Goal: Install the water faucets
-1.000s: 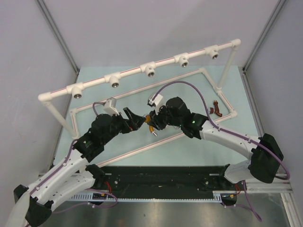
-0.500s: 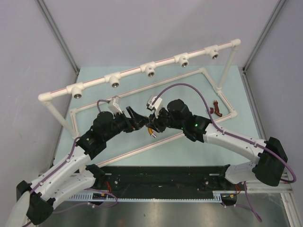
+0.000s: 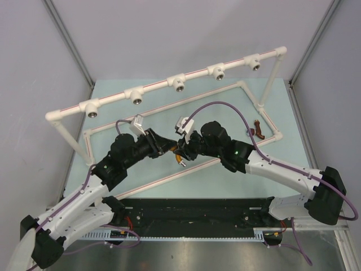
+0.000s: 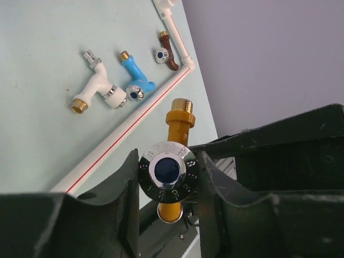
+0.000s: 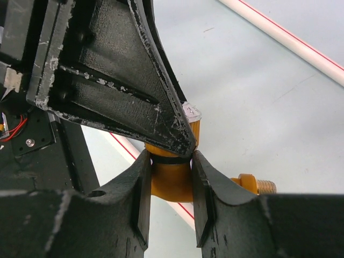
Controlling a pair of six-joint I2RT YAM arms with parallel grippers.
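Where the two arms meet above the desk (image 3: 225, 99), the top view hides most of the orange faucet (image 3: 180, 160) under black fingers. The wrist views show it held off the desk. The left hand (image 4: 168, 161) is narrowed onto its chrome knob (image 4: 168, 171), and the right hand (image 5: 171, 158) clamps its body. The right arm hides the white faucet (image 4: 97, 88) and blue faucet (image 4: 135, 80) from above. They lie beside the pipe frame (image 4: 123, 137), the dark red-brown faucet (image 4: 165, 51) near its corner, with bare desk to their left.
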